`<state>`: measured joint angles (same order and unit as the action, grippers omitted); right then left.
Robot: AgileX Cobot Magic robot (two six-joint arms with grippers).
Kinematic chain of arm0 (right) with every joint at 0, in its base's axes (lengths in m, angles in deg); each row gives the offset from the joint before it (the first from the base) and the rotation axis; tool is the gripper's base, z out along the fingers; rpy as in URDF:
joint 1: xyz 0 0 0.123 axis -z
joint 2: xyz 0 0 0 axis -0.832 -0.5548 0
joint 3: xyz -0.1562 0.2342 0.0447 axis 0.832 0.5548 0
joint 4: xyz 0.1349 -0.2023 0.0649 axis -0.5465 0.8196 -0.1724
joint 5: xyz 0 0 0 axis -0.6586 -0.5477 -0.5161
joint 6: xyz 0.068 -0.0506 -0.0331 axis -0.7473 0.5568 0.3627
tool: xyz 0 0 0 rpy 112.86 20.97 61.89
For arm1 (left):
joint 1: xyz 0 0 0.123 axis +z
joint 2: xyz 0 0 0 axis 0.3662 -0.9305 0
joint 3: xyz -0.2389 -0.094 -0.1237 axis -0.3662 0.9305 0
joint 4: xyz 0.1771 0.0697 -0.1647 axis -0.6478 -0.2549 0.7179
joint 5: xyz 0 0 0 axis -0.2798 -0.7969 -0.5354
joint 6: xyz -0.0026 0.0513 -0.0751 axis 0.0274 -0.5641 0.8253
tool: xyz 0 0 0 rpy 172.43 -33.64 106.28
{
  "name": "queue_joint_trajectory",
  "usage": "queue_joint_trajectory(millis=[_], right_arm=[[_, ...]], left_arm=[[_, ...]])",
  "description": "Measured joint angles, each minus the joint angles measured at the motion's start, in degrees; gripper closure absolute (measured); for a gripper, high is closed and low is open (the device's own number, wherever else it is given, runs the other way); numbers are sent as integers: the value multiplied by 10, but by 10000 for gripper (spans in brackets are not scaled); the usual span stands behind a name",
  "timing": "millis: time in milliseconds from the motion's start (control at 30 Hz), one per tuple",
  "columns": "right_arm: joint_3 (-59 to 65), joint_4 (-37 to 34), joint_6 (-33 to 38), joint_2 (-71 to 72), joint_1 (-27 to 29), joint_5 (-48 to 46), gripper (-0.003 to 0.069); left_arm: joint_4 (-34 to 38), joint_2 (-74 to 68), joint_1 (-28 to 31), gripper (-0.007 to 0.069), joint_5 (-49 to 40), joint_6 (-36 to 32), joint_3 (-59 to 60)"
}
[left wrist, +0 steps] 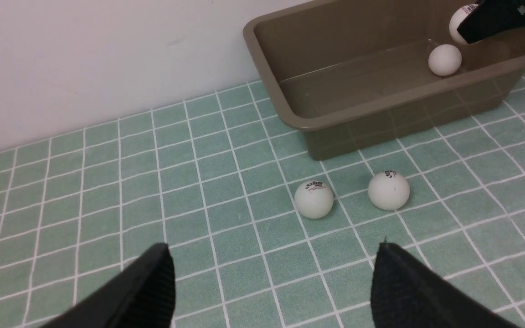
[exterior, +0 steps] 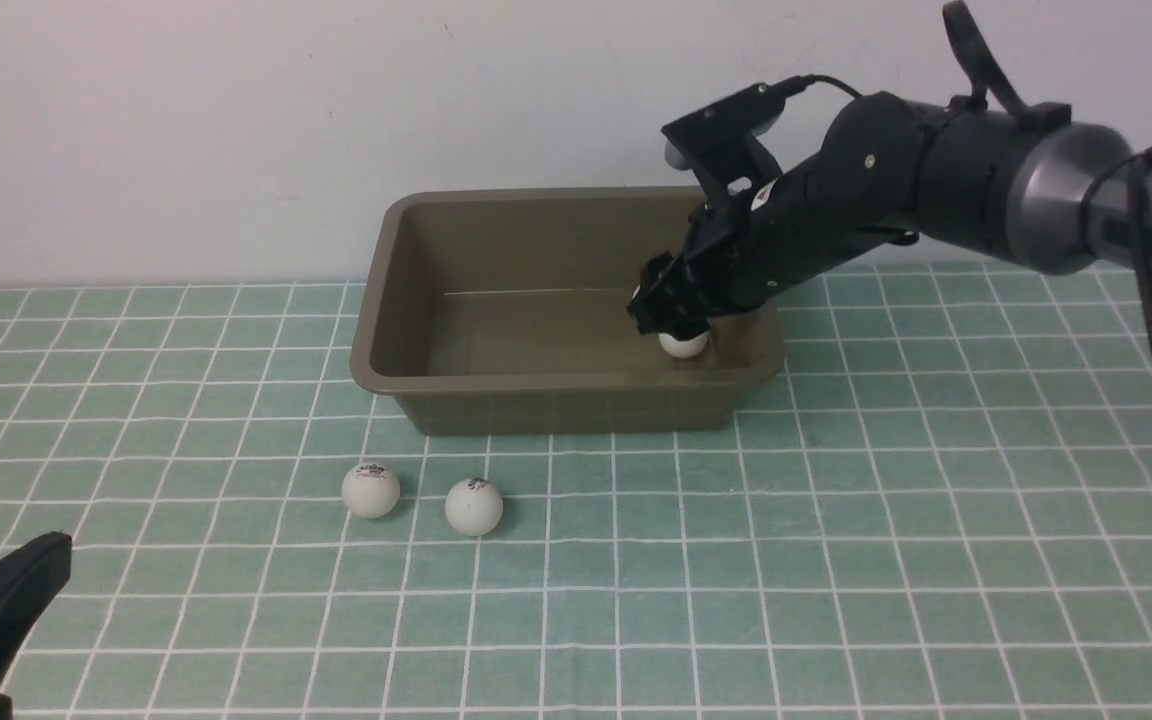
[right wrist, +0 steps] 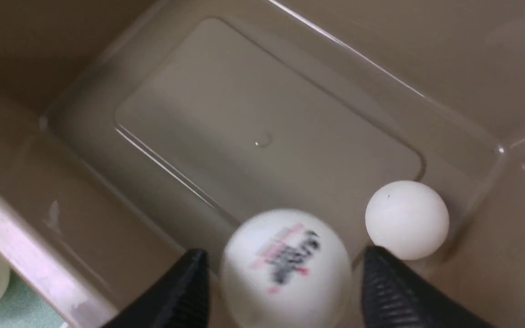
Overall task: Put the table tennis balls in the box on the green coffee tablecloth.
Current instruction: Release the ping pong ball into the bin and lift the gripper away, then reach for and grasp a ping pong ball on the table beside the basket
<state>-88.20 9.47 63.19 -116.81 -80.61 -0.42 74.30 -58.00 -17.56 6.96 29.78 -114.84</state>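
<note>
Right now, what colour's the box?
The box is plain olive-brown, best seen in the front view.

Fig. 1. Teal-green tablecloth [exterior: 836,560] with a white line grid, meeting a pale wall [exterior: 186,130] at the rear, olive-brown box [exterior: 556,405] standing on the cloth near that wall, left ball [exterior: 371,490] and right ball [exterior: 474,505] on the cloth just in front of the box, near each other, not touching.

Backdrop is a plain matte off-white wall [exterior: 236,120], spanning the front view from 9 through 12 to 3 o'clock. Faint scuffs [exterior: 448,27] near 12. Base line straight, level. Light soft, even, slight pink cast.
</note>
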Motion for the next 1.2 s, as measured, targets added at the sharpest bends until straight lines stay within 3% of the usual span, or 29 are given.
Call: queue_joint_trajectory(millis=[67,200,567,800,1000,1200], right_arm=[[0,2,1,4,0,-3,209],[0,29,2,36,0,-5,167],[0,228,-119,314,12,-75,222],[-1,233,-161,438,12,-205,225],[-1,176,-159,481,12,-280,225],[-1,153,-144,500,12,-308,225]], left_arm=[[1,0,0,104,0,0,0],[1,0,0,104,0,-3,0],[17,0,0,104,-1,-3,0],[42,-3,0,104,-6,-12,0],[174,-71,0,104,-34,-128,0],[354,-220,0,104,-29,-322,-1]])
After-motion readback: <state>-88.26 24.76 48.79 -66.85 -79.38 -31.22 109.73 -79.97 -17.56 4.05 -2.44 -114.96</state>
